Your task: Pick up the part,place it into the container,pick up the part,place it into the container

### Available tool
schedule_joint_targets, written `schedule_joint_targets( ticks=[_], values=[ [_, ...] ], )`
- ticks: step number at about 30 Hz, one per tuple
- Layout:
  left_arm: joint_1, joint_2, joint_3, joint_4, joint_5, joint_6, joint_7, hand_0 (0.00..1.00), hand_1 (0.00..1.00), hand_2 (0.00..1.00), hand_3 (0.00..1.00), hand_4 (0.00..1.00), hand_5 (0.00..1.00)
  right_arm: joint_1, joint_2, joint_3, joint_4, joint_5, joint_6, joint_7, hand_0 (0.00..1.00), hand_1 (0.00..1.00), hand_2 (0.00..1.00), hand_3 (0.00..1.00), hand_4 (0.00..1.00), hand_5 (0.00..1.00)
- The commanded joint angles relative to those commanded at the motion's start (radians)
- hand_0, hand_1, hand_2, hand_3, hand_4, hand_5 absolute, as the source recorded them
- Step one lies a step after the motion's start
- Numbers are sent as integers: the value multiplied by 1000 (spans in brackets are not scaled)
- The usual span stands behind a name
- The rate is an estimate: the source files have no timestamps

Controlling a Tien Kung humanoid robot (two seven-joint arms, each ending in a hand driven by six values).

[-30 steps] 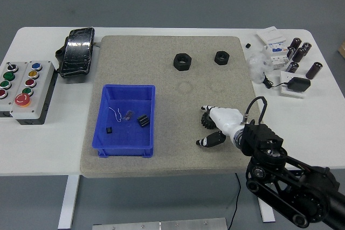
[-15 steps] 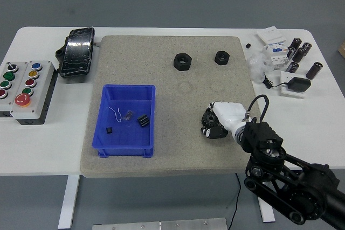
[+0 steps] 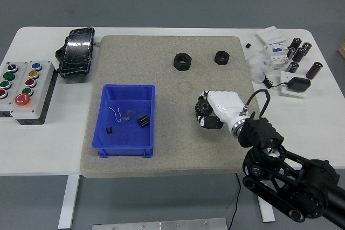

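Observation:
Two black hex nuts lie at the back of the beige mat (image 3: 161,149), a larger one (image 3: 181,61) and a smaller one (image 3: 221,57). The blue container (image 3: 151,119) stands on the mat's left half and holds two small black parts (image 3: 143,120) and a thin wire piece (image 3: 121,115). My right hand (image 3: 206,113), white-backed with black fingers, hovers over the mat's right middle, well below the nuts and right of the container. Its fingers are curled and I see a black toothed gear in them. The left arm is out of view.
A grey button box (image 3: 27,84) and a black wrapped object (image 3: 78,51) sit at the left. At the right back are black cylinders (image 3: 299,52), a white breaker (image 3: 275,44), a crumpled plastic bag (image 3: 257,63) and a black adapter (image 3: 297,84).
My right hand's fingers curled in from a spread pose, and the hand moved up and left over the mat toward the nuts. The nuts and container have not moved.

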Motion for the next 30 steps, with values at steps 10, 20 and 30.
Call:
schedule_joint_targets(
  ticks=[10,20,30],
  values=[
    [-10,-2,5,0,0,-5,1,661,611,556,611,656,308,158,132,-211,-44,127,-175,161,520,546,422,498,349,2],
    [-8,-2,-6,0,0,-6,8,662,611,556,612,660,315,220,149,-291,-26,64,-2,93,721,763,784,716,434,203],
    [-10,-1,-4,0,0,-8,9,662,611,556,612,662,318,223,147,-290,-26,68,36,74,740,789,814,767,564,210]
  ],
)
